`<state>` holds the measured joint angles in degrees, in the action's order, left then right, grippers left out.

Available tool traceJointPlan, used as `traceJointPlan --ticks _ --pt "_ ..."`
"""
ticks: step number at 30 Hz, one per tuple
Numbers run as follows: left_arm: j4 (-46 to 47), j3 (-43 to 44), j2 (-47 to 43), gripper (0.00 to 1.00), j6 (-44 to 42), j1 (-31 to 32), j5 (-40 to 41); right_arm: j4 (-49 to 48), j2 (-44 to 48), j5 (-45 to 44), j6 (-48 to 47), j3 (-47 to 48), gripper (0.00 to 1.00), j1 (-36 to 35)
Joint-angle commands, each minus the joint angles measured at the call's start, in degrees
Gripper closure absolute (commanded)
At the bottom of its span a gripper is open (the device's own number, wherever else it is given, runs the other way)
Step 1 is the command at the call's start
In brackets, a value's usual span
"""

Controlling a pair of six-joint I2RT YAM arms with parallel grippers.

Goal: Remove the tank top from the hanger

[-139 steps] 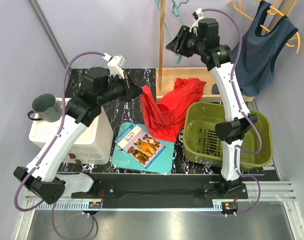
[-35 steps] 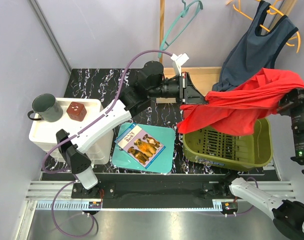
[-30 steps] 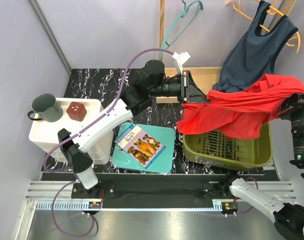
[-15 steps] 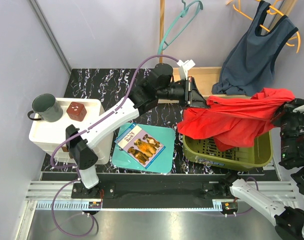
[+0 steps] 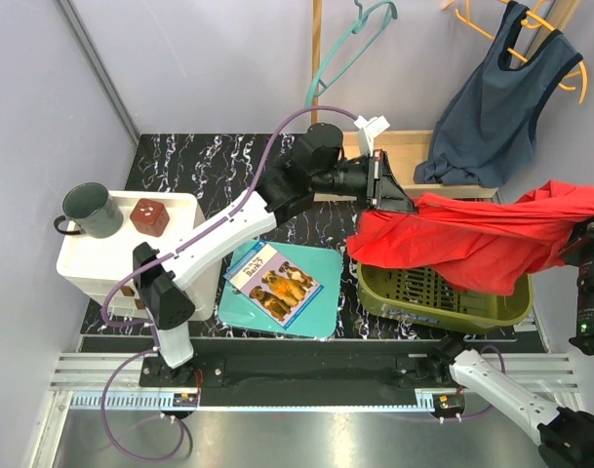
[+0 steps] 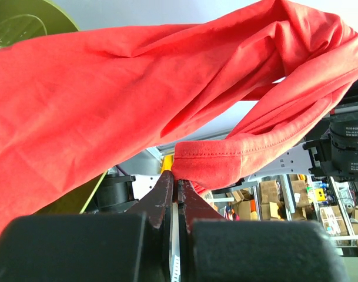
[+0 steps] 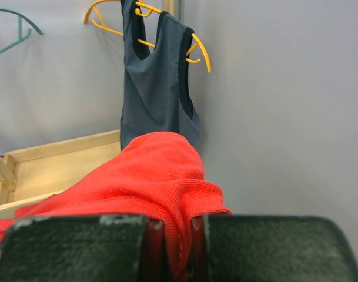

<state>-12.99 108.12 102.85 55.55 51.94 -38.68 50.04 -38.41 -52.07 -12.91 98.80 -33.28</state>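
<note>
The red tank top (image 5: 472, 244) hangs stretched between both grippers above the green basket (image 5: 443, 292). My left gripper (image 5: 399, 203) is shut on its left hem, pinched at the fingertips in the left wrist view (image 6: 177, 179), with the red cloth (image 6: 108, 100) spreading up and away. At the right edge, my right gripper (image 5: 579, 234) is shut on the other end; red fabric (image 7: 149, 170) bunches between its jaws (image 7: 177, 235). The teal hanger (image 5: 350, 44) hangs bare on the back wall, also visible in the right wrist view (image 7: 14, 20).
A dark blue tank top (image 5: 492, 107) hangs on an orange hanger (image 5: 570, 78) at the back right. A wooden tray (image 5: 404, 146) sits behind the basket. A dog picture book (image 5: 274, 281) lies on a teal board (image 5: 316, 312). A white box (image 5: 101, 258) at the left carries a mug (image 5: 90, 210) and a red die (image 5: 148, 216).
Both grippers have shifted to the right, and the red tank top is now pulled out longer and flatter over the basket. Both grips have held.
</note>
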Motion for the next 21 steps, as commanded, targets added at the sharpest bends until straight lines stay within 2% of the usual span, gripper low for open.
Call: traceJointPlan --ticks 1,10,21 --pt "-2.1 1.6 1.3 1.00 -0.6 -0.5 -0.1 -3.7 2.0 -5.4 0.2 0.5 1.00 0.0" --pt "-2.3 1.6 1.9 0.99 -0.3 0.2 0.5 -4.1 4.7 -6.9 -3.2 -0.8 1.00 0.0" --pt "-2.2 5.2 6.5 1.00 0.6 2.4 0.3 -4.3 11.3 -13.1 -5.7 -2.3 1.00 -0.4"
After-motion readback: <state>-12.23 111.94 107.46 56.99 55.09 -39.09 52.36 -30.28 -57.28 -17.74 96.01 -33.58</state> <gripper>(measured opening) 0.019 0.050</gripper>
